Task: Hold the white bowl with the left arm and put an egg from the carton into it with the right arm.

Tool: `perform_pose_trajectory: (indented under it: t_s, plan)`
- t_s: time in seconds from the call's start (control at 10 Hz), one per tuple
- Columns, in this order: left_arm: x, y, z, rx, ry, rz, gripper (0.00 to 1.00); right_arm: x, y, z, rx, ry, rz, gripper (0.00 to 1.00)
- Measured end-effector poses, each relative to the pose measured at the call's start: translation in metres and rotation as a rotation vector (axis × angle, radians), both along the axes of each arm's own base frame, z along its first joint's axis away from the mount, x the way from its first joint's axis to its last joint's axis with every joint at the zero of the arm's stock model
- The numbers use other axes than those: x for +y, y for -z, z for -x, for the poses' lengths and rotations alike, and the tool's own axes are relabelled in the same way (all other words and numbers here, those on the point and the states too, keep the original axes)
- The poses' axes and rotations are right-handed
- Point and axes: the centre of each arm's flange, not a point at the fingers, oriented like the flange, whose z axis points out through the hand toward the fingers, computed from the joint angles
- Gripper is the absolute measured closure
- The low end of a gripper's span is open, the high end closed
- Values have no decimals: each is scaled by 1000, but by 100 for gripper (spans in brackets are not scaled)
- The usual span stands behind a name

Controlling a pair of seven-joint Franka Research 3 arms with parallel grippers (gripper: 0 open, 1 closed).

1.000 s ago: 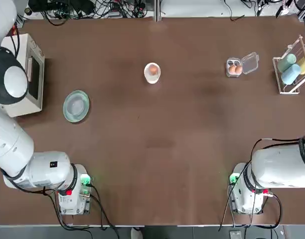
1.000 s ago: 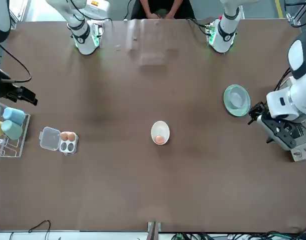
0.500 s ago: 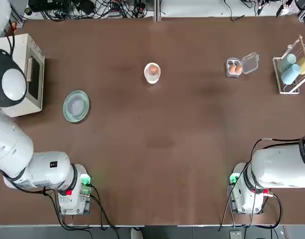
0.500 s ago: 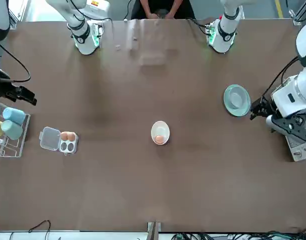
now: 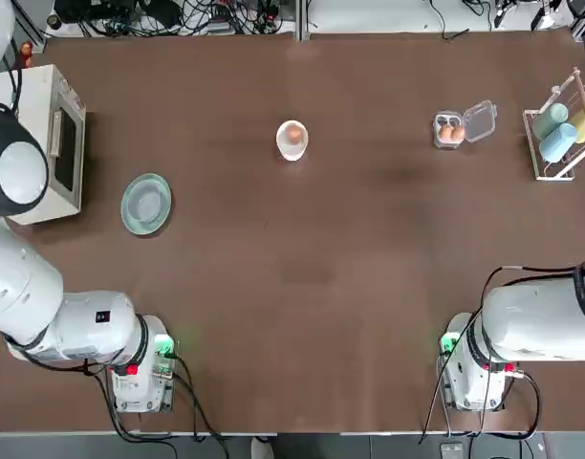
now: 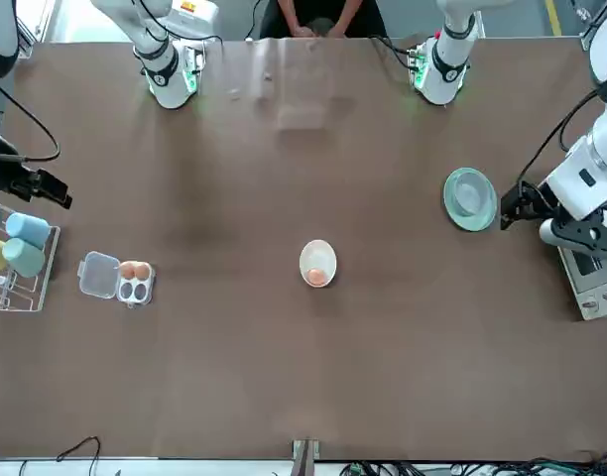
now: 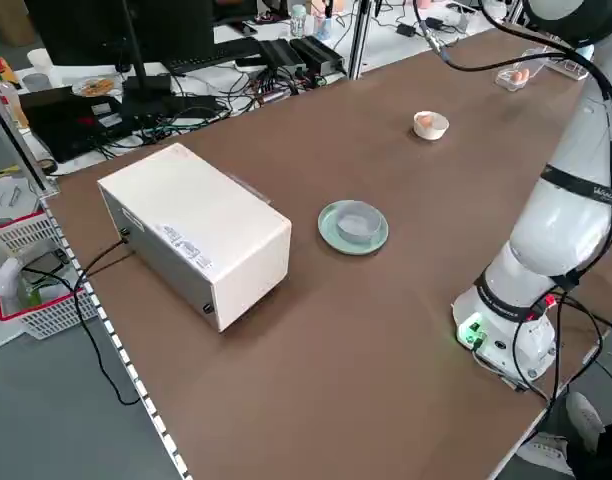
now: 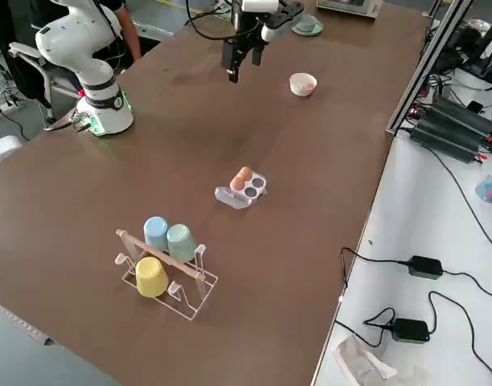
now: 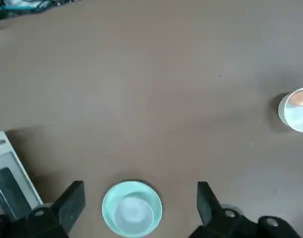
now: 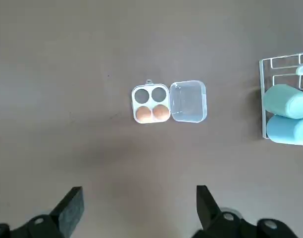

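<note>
- While both arms hang high and clear, you see the left gripper (image 9: pixel 136 208) spread wide above the grey-green plate (image 9: pixel 132 207); the right gripper (image 10: pixel 135 210) is spread wide near the carton (image 10: pixel 169 102).
- The carton's long axis runs cups to flat-open lid; a careless pass could clip that lid.
- The white bowl (image 5: pixel 292 139) stands mid-table, unheld; you could tip it with a nudge.
- The egg (image 5: pixel 292 136) lies inside it, orientation unclear.

From overhead you look straight down with the arm bases at the bottom, while the front camera faces them from across the table (image 6: pixel 284 397). Both share the bowl (image 5: pixel 292 139) at mid-table. Each wrist camera looks down from high up, the side cameras diagonally.
</note>
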Motion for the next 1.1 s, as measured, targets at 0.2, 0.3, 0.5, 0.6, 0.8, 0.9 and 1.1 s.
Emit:
perform_pose_trajectory:
  t_s: [0.2,0.3,0.5,0.6,0.8,0.9,1.1]
  plan:
    - [11,-1,7,49,-70,4,0,0,0,0,0,0,0,0]
    - [16,-1,8,59,-114,24,0,1,-1,0,0,-1,0,0]
    - [23,0,8,66,-173,31,0,1,-2,1,-4,1,0,0]
    - [22,0,8,69,-202,30,0,1,-3,1,-6,1,0,0]
    - [21,2,8,75,-228,29,0,1,-4,1,-8,1,-1,0]
    - [23,3,8,76,-232,29,0,2,-5,1,-9,1,-1,0]
    - [28,0,6,54,-232,6,0,2,-5,1,-9,0,-1,0]
